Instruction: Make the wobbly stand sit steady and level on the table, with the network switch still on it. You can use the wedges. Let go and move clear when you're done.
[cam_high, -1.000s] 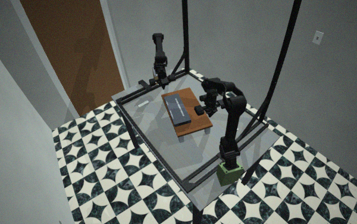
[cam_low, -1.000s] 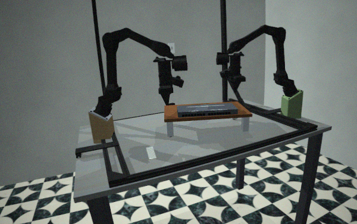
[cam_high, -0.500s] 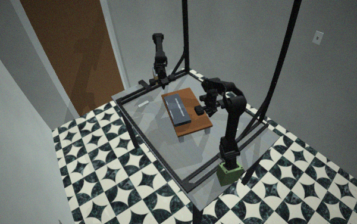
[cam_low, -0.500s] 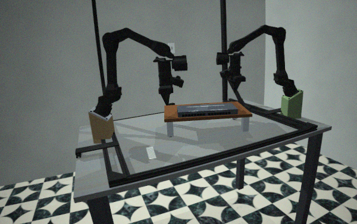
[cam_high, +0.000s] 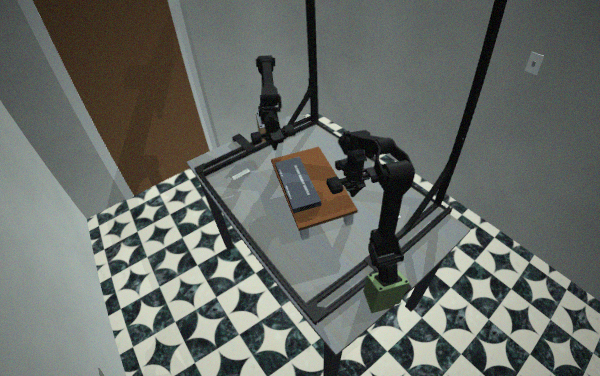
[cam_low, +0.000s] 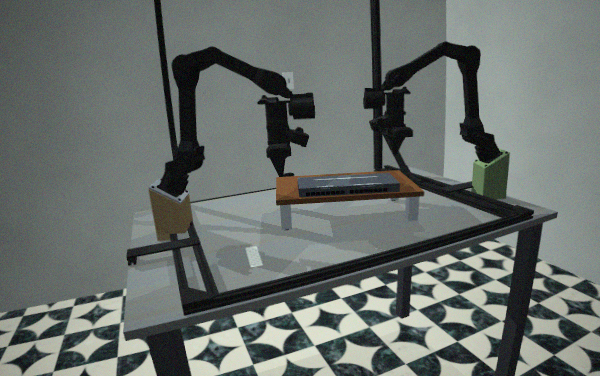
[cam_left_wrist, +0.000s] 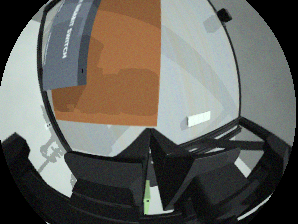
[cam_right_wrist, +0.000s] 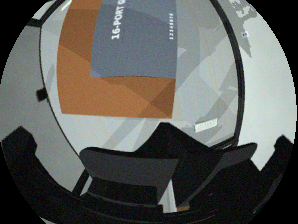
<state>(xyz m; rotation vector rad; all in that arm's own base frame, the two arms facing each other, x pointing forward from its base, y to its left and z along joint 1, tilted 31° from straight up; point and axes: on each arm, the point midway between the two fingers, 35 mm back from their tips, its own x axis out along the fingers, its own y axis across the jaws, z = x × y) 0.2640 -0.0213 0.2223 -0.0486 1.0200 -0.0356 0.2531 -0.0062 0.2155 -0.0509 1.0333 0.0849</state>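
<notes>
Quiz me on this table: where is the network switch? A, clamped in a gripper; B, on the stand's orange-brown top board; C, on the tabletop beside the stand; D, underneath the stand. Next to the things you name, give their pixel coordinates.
B: the network switch (cam_high: 298, 185) (cam_low: 350, 184) (cam_left_wrist: 67, 42) (cam_right_wrist: 135, 50) rests on the orange-brown top board (cam_high: 322, 215) (cam_low: 287, 191) (cam_left_wrist: 125, 80) (cam_right_wrist: 75, 75), with bare board showing beside it.

Black arms (cam_high: 391, 212) (cam_low: 187, 112) with rounded joints (cam_high: 398, 175) (cam_low: 185, 66) have one green base (cam_high: 386, 297) (cam_low: 491, 175) (cam_left_wrist: 147, 197) and one tan base (cam_high: 261, 130) (cam_low: 171, 215) (cam_right_wrist: 183, 208).

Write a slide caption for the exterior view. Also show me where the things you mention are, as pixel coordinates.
Two black robot arms flank an orange-brown stand (cam_high: 332, 205) (cam_low: 287, 192) (cam_left_wrist: 125, 95) (cam_right_wrist: 75, 95) holding a dark network switch (cam_high: 298, 185) (cam_low: 350, 184) (cam_left_wrist: 67, 45) (cam_right_wrist: 135, 45), shut grippers empty.
</notes>
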